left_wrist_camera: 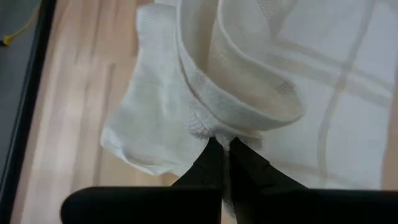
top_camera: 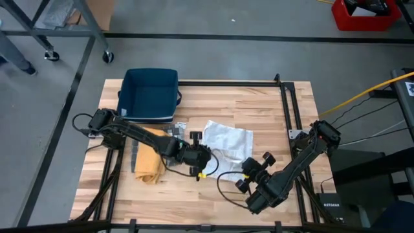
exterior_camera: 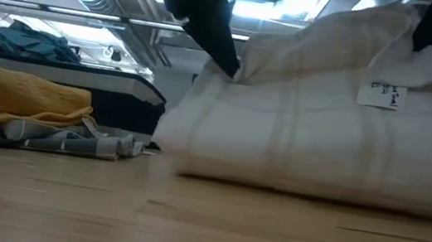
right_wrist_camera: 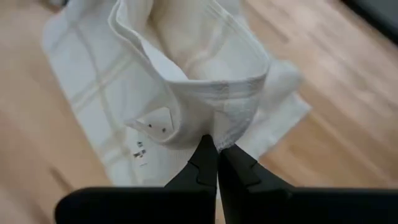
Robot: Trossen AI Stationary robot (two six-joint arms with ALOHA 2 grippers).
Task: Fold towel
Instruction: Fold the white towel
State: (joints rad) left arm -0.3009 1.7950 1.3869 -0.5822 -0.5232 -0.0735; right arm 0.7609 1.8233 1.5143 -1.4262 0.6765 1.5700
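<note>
A white towel (top_camera: 228,141) with faint stripes lies fairly flat at the middle of the wooden table (top_camera: 278,110), its near edge lifted. My left gripper (top_camera: 208,155) is at the towel's near left part and is shut on it. My right gripper (top_camera: 246,167) is at its near right part, also shut on it. In both wrist views the cloth curls up in a loop above the fingertips. In the low view the towel (exterior_camera: 323,135) is raised, with a dark finger (exterior_camera: 212,20) coming down into its left top. My left gripper (left_wrist_camera: 222,144) pinches a hemmed edge of the towel (left_wrist_camera: 214,124) between its two fingers, slanting down from the table's left. The cloth there is lifted and curls over slack; the rest lies on the table. My right gripper (right_wrist_camera: 217,144) pinches the towel's hemmed edge (right_wrist_camera: 233,121) between its two fingers, close to a small sewn label (right_wrist_camera: 152,124). It slants down from the near right. The held edge stands raised in a slack loop, and the towel's far part lies flat on the table.
A yellow towel (top_camera: 150,162) lies bunched at the left under my left arm, with a grey patterned cloth (top_camera: 176,129) beside it. A dark blue bin (top_camera: 150,94) stands at the far left corner. A black frame rail (top_camera: 291,110) runs along the right side.
</note>
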